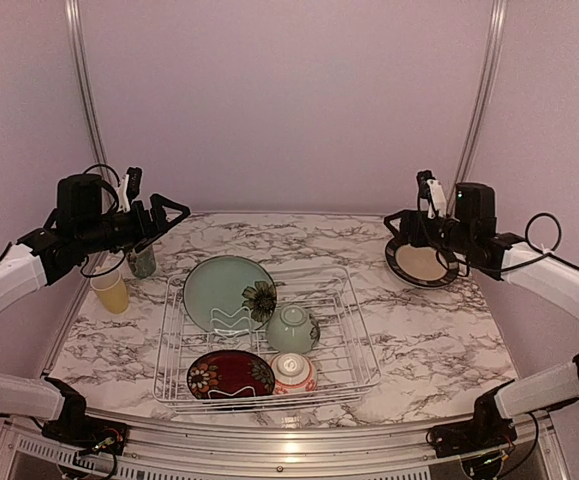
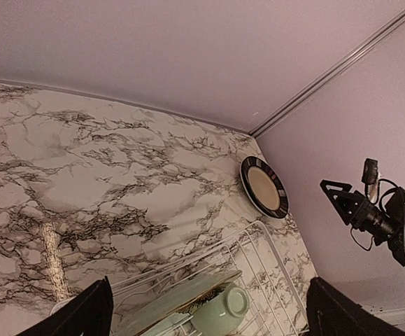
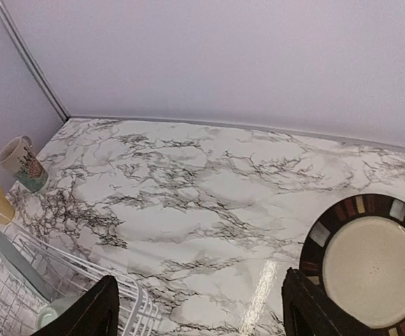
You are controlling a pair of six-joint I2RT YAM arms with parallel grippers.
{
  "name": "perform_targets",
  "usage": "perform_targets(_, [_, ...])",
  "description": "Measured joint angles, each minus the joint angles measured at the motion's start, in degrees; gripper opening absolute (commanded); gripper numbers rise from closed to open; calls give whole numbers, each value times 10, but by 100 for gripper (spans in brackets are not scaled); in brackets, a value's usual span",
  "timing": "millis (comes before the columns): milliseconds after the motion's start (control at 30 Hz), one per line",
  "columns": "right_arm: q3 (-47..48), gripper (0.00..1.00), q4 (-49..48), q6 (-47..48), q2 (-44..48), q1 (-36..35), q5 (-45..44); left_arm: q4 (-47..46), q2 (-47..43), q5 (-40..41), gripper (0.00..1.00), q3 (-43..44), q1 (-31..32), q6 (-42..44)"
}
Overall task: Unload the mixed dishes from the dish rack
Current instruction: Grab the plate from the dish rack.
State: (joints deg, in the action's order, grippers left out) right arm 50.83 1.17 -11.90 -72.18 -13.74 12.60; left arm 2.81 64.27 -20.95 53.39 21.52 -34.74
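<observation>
Four dishes sit in the white wire dish rack (image 1: 269, 400) mid-counter (image 1: 439, 340): a teal floral plate (image 1: 219, 290) propped by the dividers, a pale green bowl (image 1: 291, 328) on its side, a dark red floral plate (image 1: 231, 373) and a red-striped white bowl (image 1: 293, 372) at the front. Outside it (unloaded, I judge) lie a black-rimmed cream plate (image 1: 421, 262) far right and a yellow cup (image 1: 111, 291) beside a patterned tall cup (image 1: 143, 260) on the left. Left jaws and right jaws hang raised, apart and empty, each over its own side, likely to leave the rack reachable.

White marble-patterned table (image 1: 439, 330) with grey-black veins, pale lilac walls (image 1: 289, 100) behind; silver metal strips (image 1: 85, 90) in both back corners
</observation>
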Motion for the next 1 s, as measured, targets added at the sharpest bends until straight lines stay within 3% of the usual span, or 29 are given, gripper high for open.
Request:
perform_targets(233, [90, 80, -7, 61, -45, -106, 68, 0, -1, 2, 99, 0, 2, 0])
perform_targets(600, [269, 79, 58, 147, -264, -308, 82, 4, -17, 9, 99, 0, 5, 1])
perform_targets(833, [367, 69, 123, 183, -367, -358, 64, 7, -20, 16, 99, 0, 5, 9])
perform_targets(1000, [379, 60, 145, 195, -398, -358, 59, 17, -22, 21, 99, 0, 5, 15])
